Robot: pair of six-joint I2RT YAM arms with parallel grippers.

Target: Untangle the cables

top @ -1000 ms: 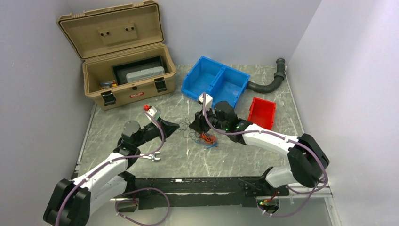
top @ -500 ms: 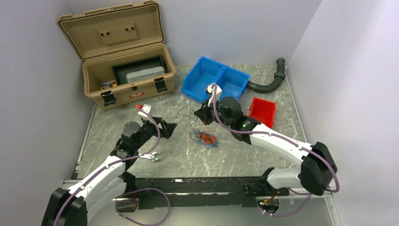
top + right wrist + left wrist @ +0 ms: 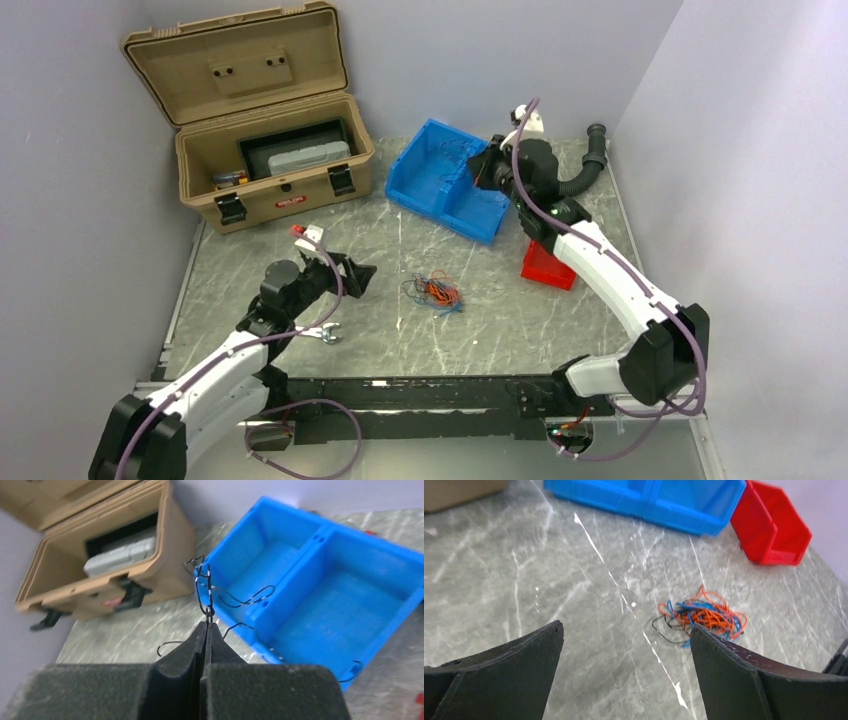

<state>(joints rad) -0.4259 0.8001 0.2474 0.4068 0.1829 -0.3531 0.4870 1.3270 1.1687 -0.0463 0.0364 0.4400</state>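
The cables [image 3: 437,292] lie on the table as a small orange, blue and black tangle, also seen in the left wrist view as cables [image 3: 705,614]. My left gripper [image 3: 361,275] hangs open just left of them, and nothing sits between its fingers in the view of my left gripper [image 3: 626,627]. My right gripper [image 3: 481,166] is raised over the blue bin [image 3: 452,198]. In its own view my right gripper [image 3: 206,625] is shut on a thin black wire [image 3: 209,612], which curls over the bin's left compartment.
An open tan case [image 3: 270,190] stands at the back left. A red bin [image 3: 545,268] sits under the right forearm, tilted. A black corrugated hose [image 3: 575,180] runs along the back right. A wrench [image 3: 322,334] lies beside the left arm.
My right gripper shut on a black wire at the bundle and carried it up and back over the blue bin. My left gripper opened, let go and drew slightly left.
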